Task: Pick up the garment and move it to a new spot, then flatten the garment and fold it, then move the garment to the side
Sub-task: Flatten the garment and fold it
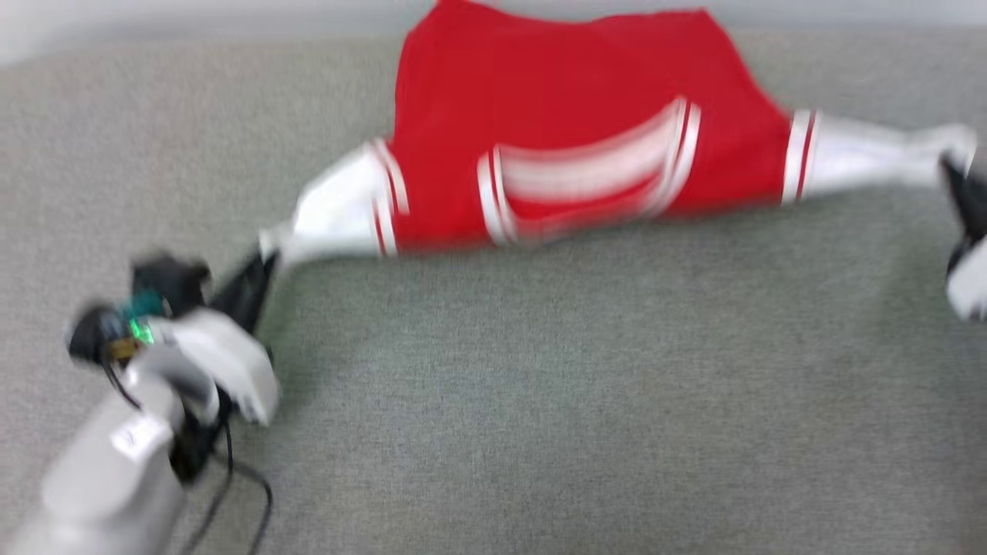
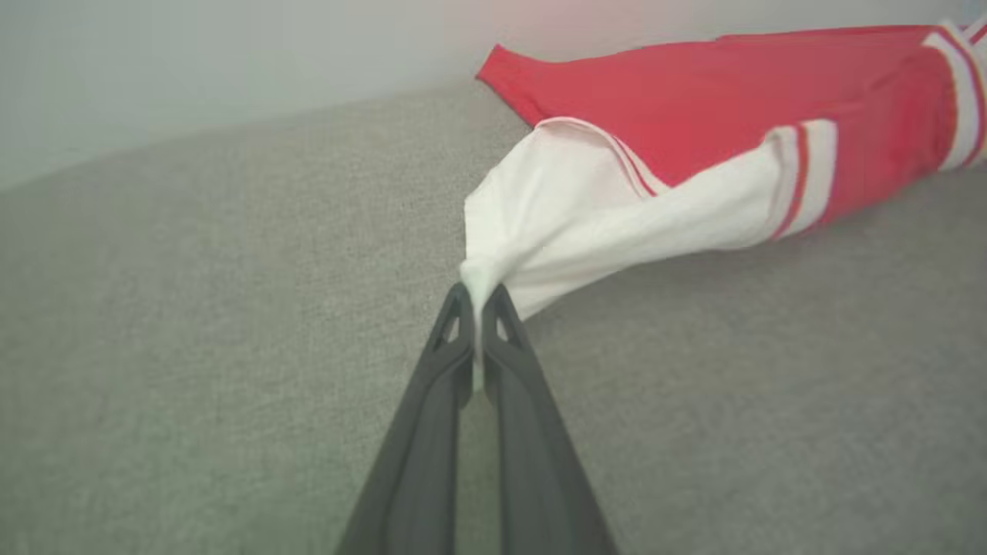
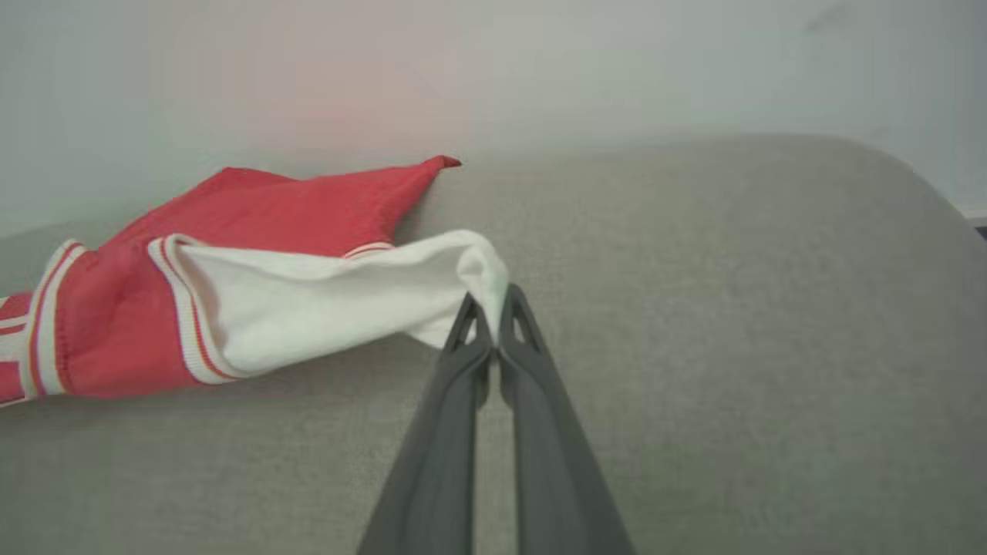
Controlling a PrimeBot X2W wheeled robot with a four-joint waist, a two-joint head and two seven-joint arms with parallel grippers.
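Note:
The garment (image 1: 570,123), a red jersey with white sleeves and a striped collar, is stretched sideways across the grey cloth surface, its hem at the far edge. My left gripper (image 1: 266,258) is shut on the tip of the left white sleeve (image 2: 555,223); the wrist view shows that gripper (image 2: 478,297) pinching bunched white cloth. At the right edge of the head view my right gripper (image 1: 952,166) is shut on the other sleeve (image 1: 871,158). The right wrist view has that gripper (image 3: 493,301) clamped on its sleeve (image 3: 324,304). The head view is blurred.
The grey fabric surface (image 1: 586,385) spreads wide in front of the garment. A pale wall (image 3: 540,69) rises behind the surface's far edge. My left forearm (image 1: 116,462) with its cable lies at the lower left.

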